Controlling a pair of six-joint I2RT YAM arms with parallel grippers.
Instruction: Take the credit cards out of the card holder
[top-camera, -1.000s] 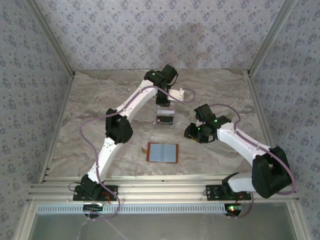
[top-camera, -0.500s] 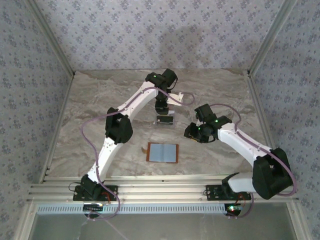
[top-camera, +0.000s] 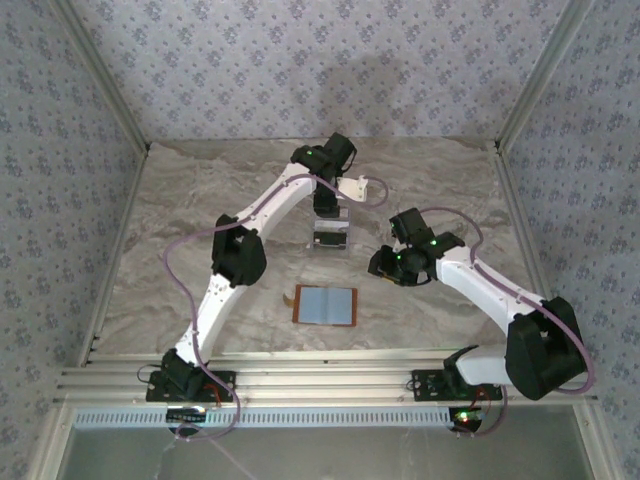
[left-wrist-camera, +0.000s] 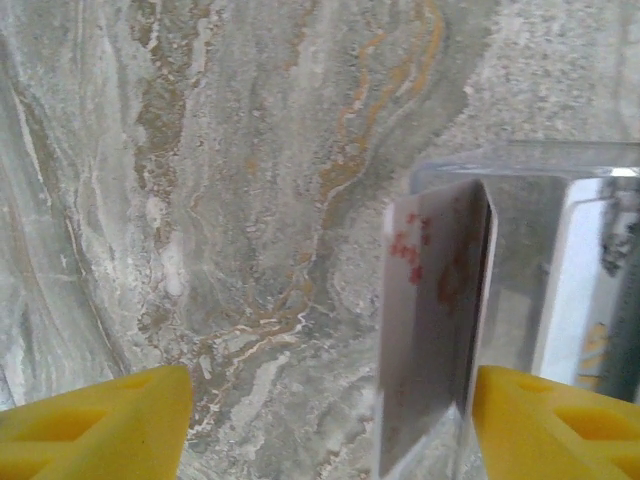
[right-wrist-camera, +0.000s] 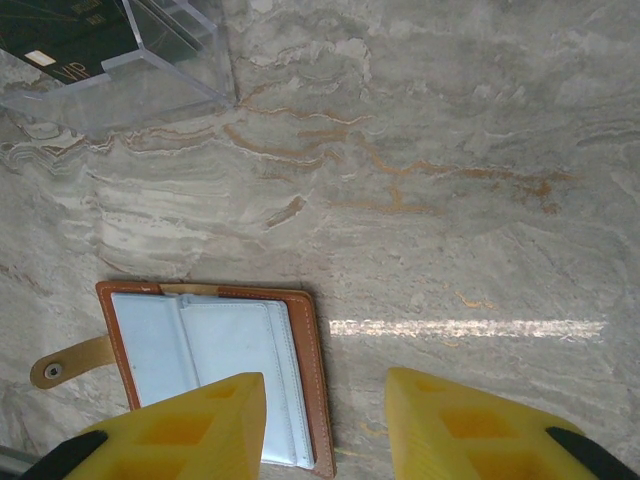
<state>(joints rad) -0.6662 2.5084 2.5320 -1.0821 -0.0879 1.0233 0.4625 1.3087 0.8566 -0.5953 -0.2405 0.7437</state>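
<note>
**Cards in the clear box, holder lying open**

The step in hand looked like the drop-off. The left jaws stood wide, one finger either side of the whitish-pink card, and did not pinch it. That card stood on edge inside the clear box, just beside the right-hand finger. A black card lay in the same box.

The right jaws were partly apart with nothing between them, hovering off to the right of the card holder. It lay opened flat on the surface, near the box but apart from it, with its pale lining up. Its long axis ran left to right in the overhead view, and its strap tab pointed off the left short edge.

No card showed in the pockets, so the task was probably near its end. The next move called for lifting the left arm straight up without knocking the upright card, then checking the pockets.
</note>
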